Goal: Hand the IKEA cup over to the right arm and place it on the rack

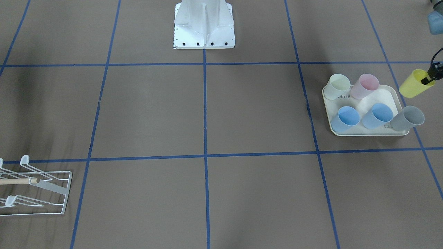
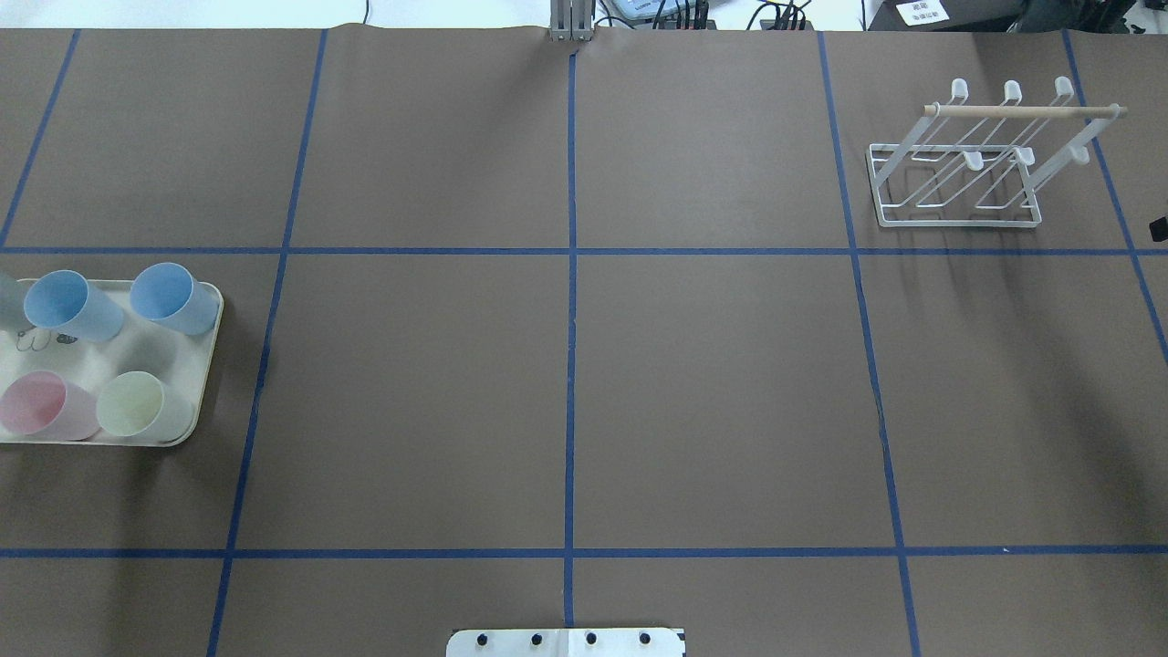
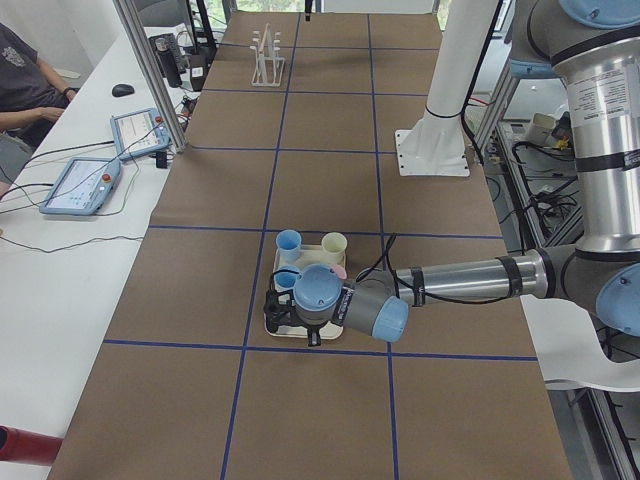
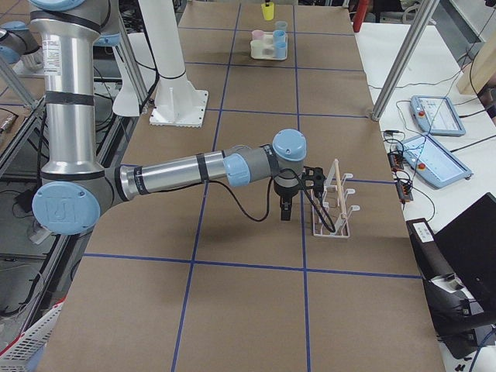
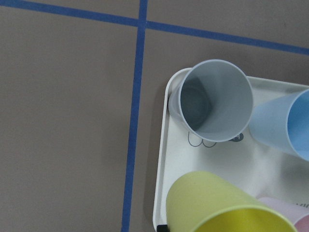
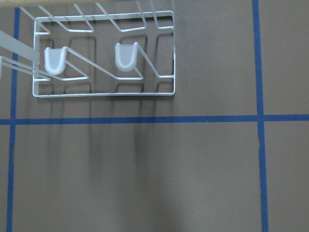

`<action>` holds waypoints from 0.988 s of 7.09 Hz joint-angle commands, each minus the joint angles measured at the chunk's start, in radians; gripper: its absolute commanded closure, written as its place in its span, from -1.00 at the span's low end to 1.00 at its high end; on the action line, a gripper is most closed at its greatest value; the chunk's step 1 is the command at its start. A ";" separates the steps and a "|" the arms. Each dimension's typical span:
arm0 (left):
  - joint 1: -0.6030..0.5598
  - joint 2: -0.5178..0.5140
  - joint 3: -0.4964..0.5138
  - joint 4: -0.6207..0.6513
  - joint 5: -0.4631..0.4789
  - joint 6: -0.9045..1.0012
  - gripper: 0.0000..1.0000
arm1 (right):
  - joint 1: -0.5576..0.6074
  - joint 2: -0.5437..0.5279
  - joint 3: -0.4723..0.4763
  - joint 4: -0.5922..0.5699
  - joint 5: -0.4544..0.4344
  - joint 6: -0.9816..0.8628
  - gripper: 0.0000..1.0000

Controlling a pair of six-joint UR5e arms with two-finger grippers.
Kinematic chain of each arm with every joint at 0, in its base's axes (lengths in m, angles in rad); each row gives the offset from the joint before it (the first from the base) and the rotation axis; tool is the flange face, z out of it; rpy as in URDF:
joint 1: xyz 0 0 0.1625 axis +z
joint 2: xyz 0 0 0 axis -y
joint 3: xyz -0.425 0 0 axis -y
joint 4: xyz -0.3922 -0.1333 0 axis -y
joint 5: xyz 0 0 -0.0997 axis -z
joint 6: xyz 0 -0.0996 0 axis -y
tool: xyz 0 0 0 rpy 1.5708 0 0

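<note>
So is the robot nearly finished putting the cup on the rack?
Not nearly. Done: the yellow cup is up off the tray, where five other cups sit. In hand: the left arm has its jaws pinching the cup's rim. Left to do: pass it to the right arm, which hovers beside the empty rack, then hang it there.

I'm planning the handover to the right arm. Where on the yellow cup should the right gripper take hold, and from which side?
Take the yellow cup across its lower wall, coming in from the robot's right. The left gripper pinches the rim on the cup's left side, so that part is taken; the tapered body below hangs free, roughly upright, probably narrow enough for open jaws.
</note>
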 commanded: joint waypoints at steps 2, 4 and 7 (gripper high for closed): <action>-0.004 -0.178 -0.063 -0.010 -0.140 -0.415 1.00 | -0.127 0.042 0.001 0.248 0.071 0.274 -0.99; 0.140 -0.337 -0.036 -0.010 -0.130 -0.609 1.00 | -0.256 0.148 -0.001 0.393 0.063 0.601 -0.99; 0.354 -0.551 -0.030 -0.015 -0.130 -0.805 1.00 | -0.379 0.237 0.004 0.464 0.056 0.750 -0.98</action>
